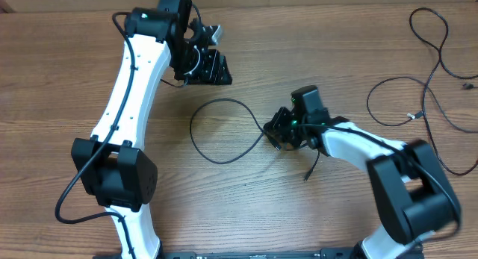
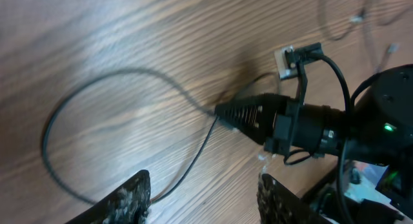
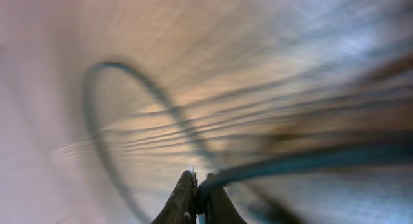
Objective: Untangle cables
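- The right claw (image 1: 278,132) is pressed together on the looped cable (image 1: 193,132), pinching it where the loop's two strands meet. The blurred right wrist view also shows its tips shut on the cord (image 3: 271,167).
- From that pinch the loop spreads flat on the surface (image 1: 75,65) toward 9 o'clock. A short tail (image 1: 310,169) trails off toward 5 o'clock.
- The left claw (image 1: 203,63) hovers spread, with nothing between its fingers (image 2: 129,198). The loop lies at about 6 o'clock from it, apart from it.
- The coming move likely turns on this: the loop's free side faces the left arm, so that arm is better placed to draw it open while the right holds.
- The other cables (image 1: 369,102) lie well apart at 2 to 3 o'clock, nearer the right arm.
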`<state>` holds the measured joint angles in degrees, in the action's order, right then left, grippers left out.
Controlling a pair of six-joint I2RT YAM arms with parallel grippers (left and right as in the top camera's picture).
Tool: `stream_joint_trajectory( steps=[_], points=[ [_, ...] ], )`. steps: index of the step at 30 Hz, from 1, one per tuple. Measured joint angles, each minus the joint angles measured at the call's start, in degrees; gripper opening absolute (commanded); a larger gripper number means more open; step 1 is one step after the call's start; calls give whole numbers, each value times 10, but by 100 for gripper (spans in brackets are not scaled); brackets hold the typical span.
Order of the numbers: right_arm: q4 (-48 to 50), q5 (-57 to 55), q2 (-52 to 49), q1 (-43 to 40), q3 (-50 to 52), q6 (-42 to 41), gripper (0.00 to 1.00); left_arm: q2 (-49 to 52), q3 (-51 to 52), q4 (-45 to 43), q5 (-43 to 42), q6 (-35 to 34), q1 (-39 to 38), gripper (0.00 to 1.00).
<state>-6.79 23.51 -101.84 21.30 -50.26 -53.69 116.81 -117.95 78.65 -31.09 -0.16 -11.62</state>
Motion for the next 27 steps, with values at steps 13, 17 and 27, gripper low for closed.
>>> stream_joint_trajectory(
  steps=[13,17,27],
  points=[
    [-235,65,263,-67,-256,10,4,-34,-259,172,-80,82,9,69],
    [-242,80,263,-67,-313,10,4,-33,-226,179,-79,156,-6,68],
    [-238,103,263,-84,-361,-5,4,-33,-149,145,-98,287,-91,65]
  ],
)
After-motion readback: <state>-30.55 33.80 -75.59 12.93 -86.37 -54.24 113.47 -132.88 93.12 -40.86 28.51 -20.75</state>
